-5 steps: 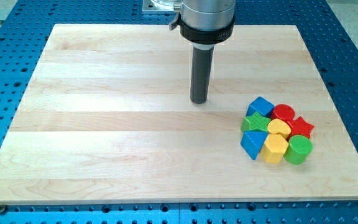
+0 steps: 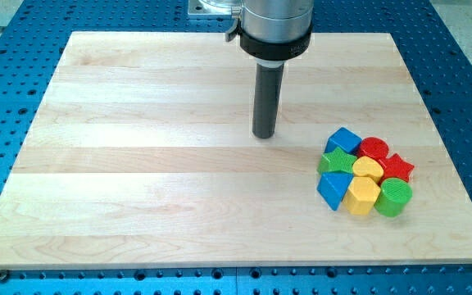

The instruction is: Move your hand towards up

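My tip [image 2: 263, 135] rests on the wooden board [image 2: 138, 164] a little above the middle of the view. It stands up and to the left of a tight cluster of blocks and touches none of them. The cluster holds a blue cube [image 2: 343, 140], a red cylinder [image 2: 374, 149], a red star [image 2: 397, 168], a green star [image 2: 336, 161], a yellow block [image 2: 368, 169], a blue wedge-like block [image 2: 332, 190], a yellow hexagon [image 2: 361, 196] and a green cylinder [image 2: 394, 198].
The board lies on a blue perforated table [image 2: 457, 49]. The arm's grey collar [image 2: 274, 29] hangs over the board's top edge.
The tip has shifted very slightly to the right and down. The blocks have not moved.
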Tool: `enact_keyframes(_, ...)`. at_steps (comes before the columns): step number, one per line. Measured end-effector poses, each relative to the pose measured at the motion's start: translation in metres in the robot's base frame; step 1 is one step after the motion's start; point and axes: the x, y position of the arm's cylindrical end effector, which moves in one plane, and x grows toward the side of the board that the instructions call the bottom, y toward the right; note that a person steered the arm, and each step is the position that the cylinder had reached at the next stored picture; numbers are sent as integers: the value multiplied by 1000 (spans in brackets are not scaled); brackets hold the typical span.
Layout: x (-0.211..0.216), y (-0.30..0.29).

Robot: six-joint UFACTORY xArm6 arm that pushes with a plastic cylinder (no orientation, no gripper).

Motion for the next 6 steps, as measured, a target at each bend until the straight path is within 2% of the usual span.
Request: enact_keyframes(6,-39,6)
